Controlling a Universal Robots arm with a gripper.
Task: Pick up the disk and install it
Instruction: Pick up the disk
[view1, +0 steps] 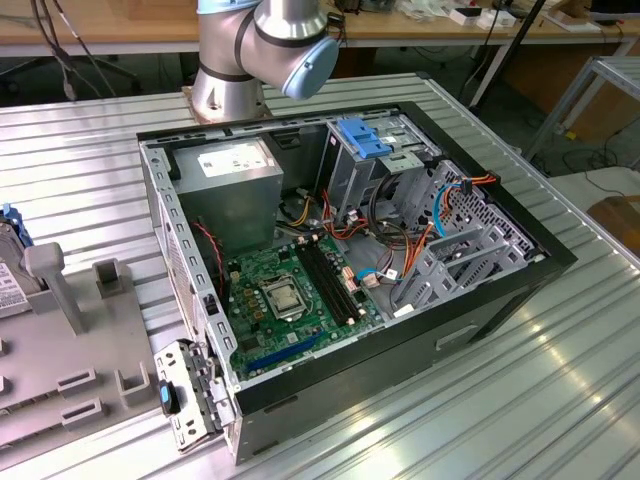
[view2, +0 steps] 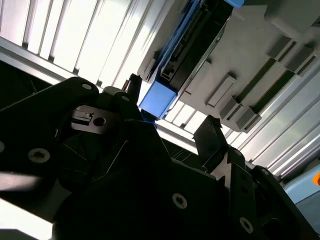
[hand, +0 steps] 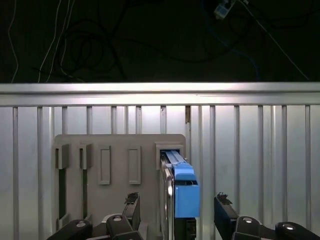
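Now, in the exterior view: disk (view1: 7, 280) upright in grey fixture (view1: 60, 350) at the exterior view's left, well apart from open computer case (view1: 340, 250). In the second wrist view: gripper (view2: 171, 102) spread near disk's blue end. In the first wrist view: fingers (hand: 131, 207) flanking it.

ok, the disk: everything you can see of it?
The flat rectangular hard drive with bright blue plastic rails stands on edge in a slot of the grey plastic holder on the ribbed metal table. Dark metal side, blue rail and end tab along its upper edge. The open black pincer straddles it, fingertips either side, not touching.
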